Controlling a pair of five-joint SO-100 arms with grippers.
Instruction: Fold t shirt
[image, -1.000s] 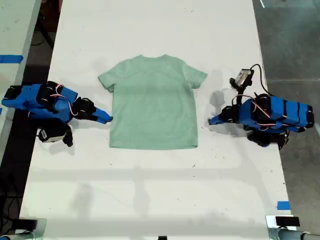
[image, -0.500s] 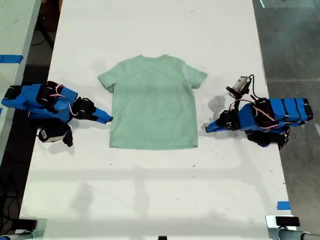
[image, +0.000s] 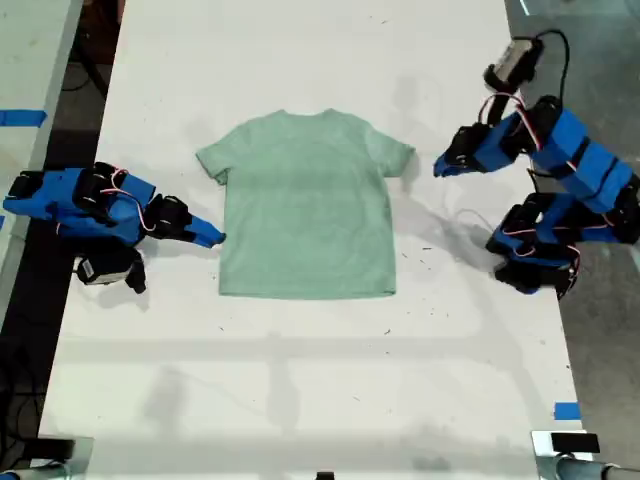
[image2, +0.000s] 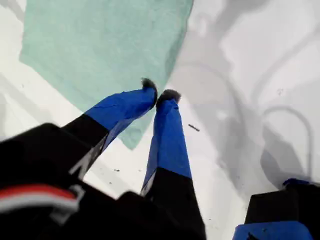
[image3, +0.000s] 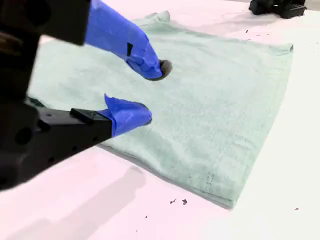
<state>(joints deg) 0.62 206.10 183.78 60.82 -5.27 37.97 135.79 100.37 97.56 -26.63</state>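
The t shirt (image: 305, 205) lies flat mid-worktop (image: 300, 400). My first pincer (image2: 160, 95) hovers clenched over a sleeve. My second pincer (image3: 150, 92) sits released at its side, base hidden.

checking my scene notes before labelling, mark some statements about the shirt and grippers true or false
1. The t shirt lies spread flat and unfolded on the table. True.
2. My first gripper is clamped on a sleeve. False: it is off the shirt, beside that sleeve on the exterior view's right, holding nothing.
3. My second gripper has its jaws open at the shirt's edge. True.
4. The shirt has a printed logo. False: it is plain pale green.
5. A piece of blue tape sits near the table's edge at the exterior view's lower right. True.
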